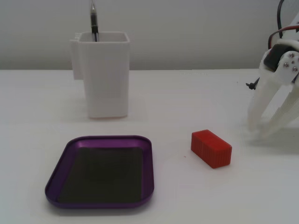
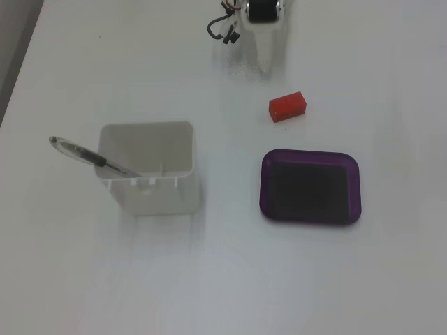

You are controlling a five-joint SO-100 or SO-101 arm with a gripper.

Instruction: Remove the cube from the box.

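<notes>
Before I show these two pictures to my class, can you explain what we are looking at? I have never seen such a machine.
It is a small robot arm with a white two-fingered claw, closed and holding nothing. One fixed view looks across the table from the side, the other looks down from above. On the table lie a red block, a shallow purple tray that is empty, and a tall white container with a pen in it. The block sits on the table outside the tray.

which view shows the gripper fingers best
The low fixed view: the gripper shows from the side at the right edge, both white fingers closed together and empty, tips near the table. In the top-down fixed view the gripper is a pale blur against the white table, fingers indistinct.
</notes>
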